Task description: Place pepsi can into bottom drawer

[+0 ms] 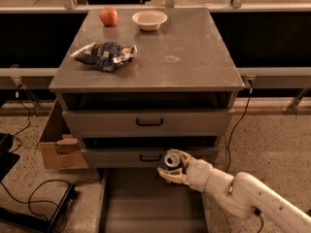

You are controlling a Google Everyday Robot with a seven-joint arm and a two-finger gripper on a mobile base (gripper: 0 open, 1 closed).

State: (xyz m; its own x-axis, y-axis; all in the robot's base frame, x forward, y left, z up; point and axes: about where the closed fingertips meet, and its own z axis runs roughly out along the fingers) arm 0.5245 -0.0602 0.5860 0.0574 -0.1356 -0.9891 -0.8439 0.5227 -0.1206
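My gripper [171, 165] is shut on the pepsi can [172, 160], whose silver top faces up. It holds the can above the back right part of the open bottom drawer [146, 203], just in front of the middle drawer's front [121, 157]. The white arm [243, 193] reaches in from the lower right. The bottom drawer is a wide grey tray pulled out towards the camera, with nothing showing on its floor.
On the cabinet top [194, 67] lie a blue chip bag [106, 55], a red apple [108, 16] and a white bowl [149, 19]. A cardboard box [56, 144] stands left of the cabinet. Black cables [34, 198] lie on the floor at the left.
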